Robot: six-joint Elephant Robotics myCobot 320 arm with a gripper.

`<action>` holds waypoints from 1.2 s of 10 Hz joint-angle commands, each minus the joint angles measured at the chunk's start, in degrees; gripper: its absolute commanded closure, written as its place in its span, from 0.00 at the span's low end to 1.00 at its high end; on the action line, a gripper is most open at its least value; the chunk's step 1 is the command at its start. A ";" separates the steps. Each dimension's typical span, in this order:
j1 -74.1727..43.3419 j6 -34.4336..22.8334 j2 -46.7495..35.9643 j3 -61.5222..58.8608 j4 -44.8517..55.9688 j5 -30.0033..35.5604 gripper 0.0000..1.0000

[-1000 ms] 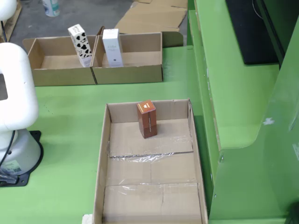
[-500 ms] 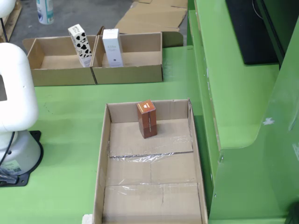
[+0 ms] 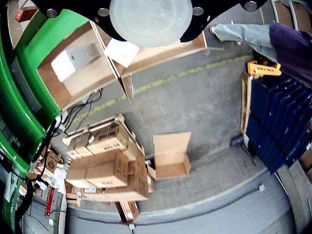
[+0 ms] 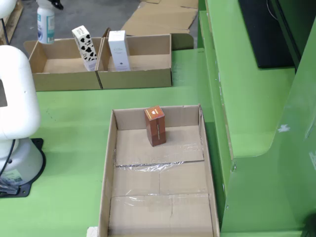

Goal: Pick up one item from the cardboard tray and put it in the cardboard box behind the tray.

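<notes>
In the fixed view a cardboard tray (image 4: 112, 163) lies on the green table with one small orange-brown carton (image 4: 155, 126) standing upright near its far end. Behind it are two open cardboard boxes: the left one (image 4: 42, 81) holds a cow-patterned carton (image 4: 85, 48), the right one (image 4: 143, 79) a white carton (image 4: 118, 50). The arm's white base (image 4: 15, 113) and links show there; the gripper is mostly out of frame. In the gripper-mounted view a round pale disc on a black mount (image 3: 150, 19) fills the top edge. It is the bottom of a white bottle that the gripper holds.
The bottle (image 4: 46, 22) hangs in the gripper by the left box. A raised green ledge (image 4: 237, 98) runs along the tray's right side. The gripper-mounted view looks out over a concrete floor with stacked cardboard boxes (image 3: 107, 165), blue racks (image 3: 278, 122) and a person (image 3: 273, 39).
</notes>
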State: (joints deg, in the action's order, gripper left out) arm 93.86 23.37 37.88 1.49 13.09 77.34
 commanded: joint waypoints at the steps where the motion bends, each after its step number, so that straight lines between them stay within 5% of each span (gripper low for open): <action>1: -0.06 0.94 -0.75 -1.49 17.69 0.40 1.00; 8: -0.14 -0.21 5.85 -1.49 11.27 1.56 1.00; 11: 1.66 -4.67 12.93 -1.49 -9.96 -5.44 1.00; 12: 4.00 -10.51 20.53 -1.49 -31.40 -16.43 1.00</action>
State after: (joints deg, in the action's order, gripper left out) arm 94.65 20.30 49.92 1.40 20.91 75.32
